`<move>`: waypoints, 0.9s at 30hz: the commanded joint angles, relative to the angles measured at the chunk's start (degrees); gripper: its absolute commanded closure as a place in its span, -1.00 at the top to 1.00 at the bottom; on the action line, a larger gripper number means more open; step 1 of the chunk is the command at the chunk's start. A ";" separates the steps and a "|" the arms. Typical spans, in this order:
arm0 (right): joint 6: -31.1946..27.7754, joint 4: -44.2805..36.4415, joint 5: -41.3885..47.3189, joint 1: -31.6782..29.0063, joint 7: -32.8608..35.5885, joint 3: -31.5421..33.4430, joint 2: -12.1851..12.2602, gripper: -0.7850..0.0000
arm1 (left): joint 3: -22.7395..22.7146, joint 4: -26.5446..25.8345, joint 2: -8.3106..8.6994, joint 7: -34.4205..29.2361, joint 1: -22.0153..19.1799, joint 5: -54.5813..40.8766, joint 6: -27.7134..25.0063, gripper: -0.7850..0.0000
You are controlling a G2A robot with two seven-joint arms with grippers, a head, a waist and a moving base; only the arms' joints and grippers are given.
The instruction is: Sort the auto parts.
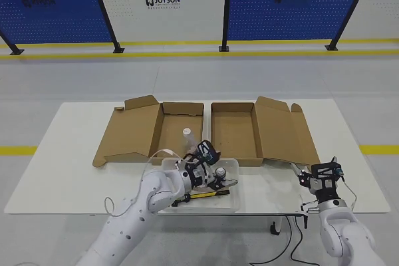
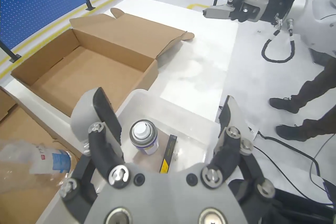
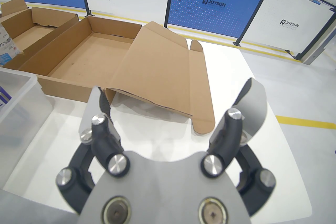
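Observation:
My left gripper (image 2: 165, 109) hangs open over the clear plastic bin (image 2: 147, 96), with nothing between its fingers; from above it shows at the bin's back rim (image 1: 206, 158). Inside the bin stand a spray can (image 2: 144, 137) with a white cap and a long black and yellow part (image 2: 168, 154) beside it. A clear bottle (image 2: 39, 156) with a blue label stands in the left cardboard box (image 1: 179, 130). The right cardboard box (image 3: 86, 57) is empty. My right gripper (image 3: 176, 99) is open above the table (image 1: 359, 133) near its front right corner (image 1: 317, 174).
Both boxes have their lids folded outward over the white table. The right box's lid (image 3: 162, 72) lies just in front of my right gripper. A person's legs (image 2: 302, 104) stand on the floor beyond the table's edge. Cables (image 2: 288, 156) trail there.

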 commanded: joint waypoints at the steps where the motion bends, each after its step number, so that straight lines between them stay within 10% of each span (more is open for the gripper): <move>1: 0.00 0.00 0.00 0.00 0.00 0.00 0.00 1.00 | 0.44 0.68 0.01 -0.24 0.06 1.11 0.16 0.84; 27: 0.00 0.00 0.00 0.00 0.00 0.00 0.00 1.00 | 3.31 10.51 -0.78 1.93 -1.67 2.95 2.49 0.92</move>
